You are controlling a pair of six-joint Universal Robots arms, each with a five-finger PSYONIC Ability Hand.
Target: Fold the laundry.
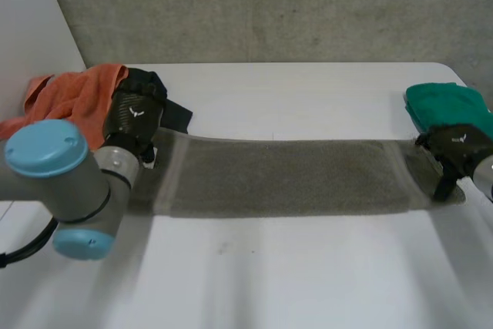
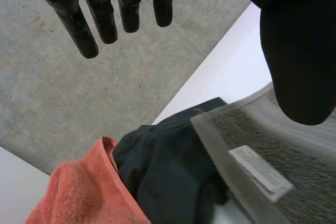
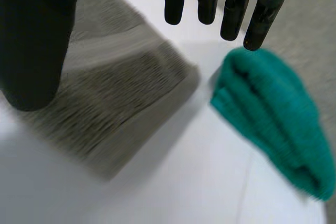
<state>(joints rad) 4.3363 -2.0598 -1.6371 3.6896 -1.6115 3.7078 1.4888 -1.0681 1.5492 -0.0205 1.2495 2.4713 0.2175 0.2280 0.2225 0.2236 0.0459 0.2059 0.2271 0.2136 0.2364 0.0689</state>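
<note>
Our left arm [image 1: 73, 179] nearest; left hand [image 1: 137, 112] and right hand [image 1: 456, 148] open-fingered, seemingly just above the grey towel [image 1: 285, 179]'s opposite ends.

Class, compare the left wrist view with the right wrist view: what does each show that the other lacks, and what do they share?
Left wrist view, not the right: an orange towel beside a dark garment, a white label on the grey towel, and the open left hand. Right wrist view, not the left: a folded green towel at the open right hand's fingertips. Shared: the grey towel's end lying on the white table.
</note>
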